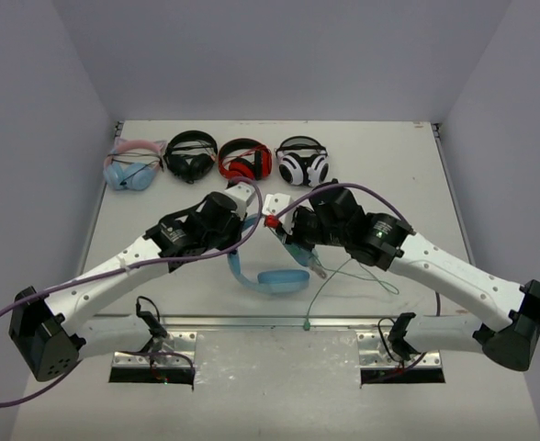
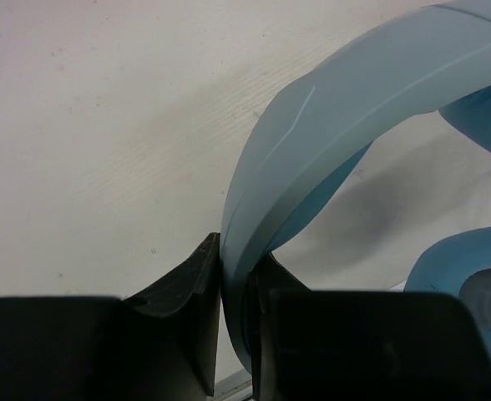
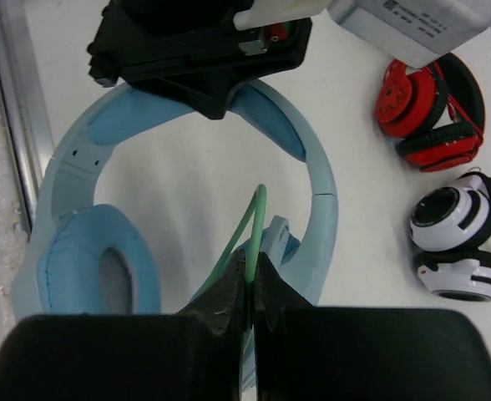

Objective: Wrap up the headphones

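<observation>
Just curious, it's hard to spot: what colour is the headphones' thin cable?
The cable is pale green, clearest in the right wrist view.

Left arm and right arm both reach forward and angle inward, wrists close together at centre. Left gripper pinched tight on the headband. Right gripper fingers pressed together on the cable.

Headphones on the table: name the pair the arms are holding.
The plain light-blue over-ear headphones: left fingers clamp their headband, right fingers pinch their pale-green cable. The other four pairs lie untouched in a far row.
</observation>
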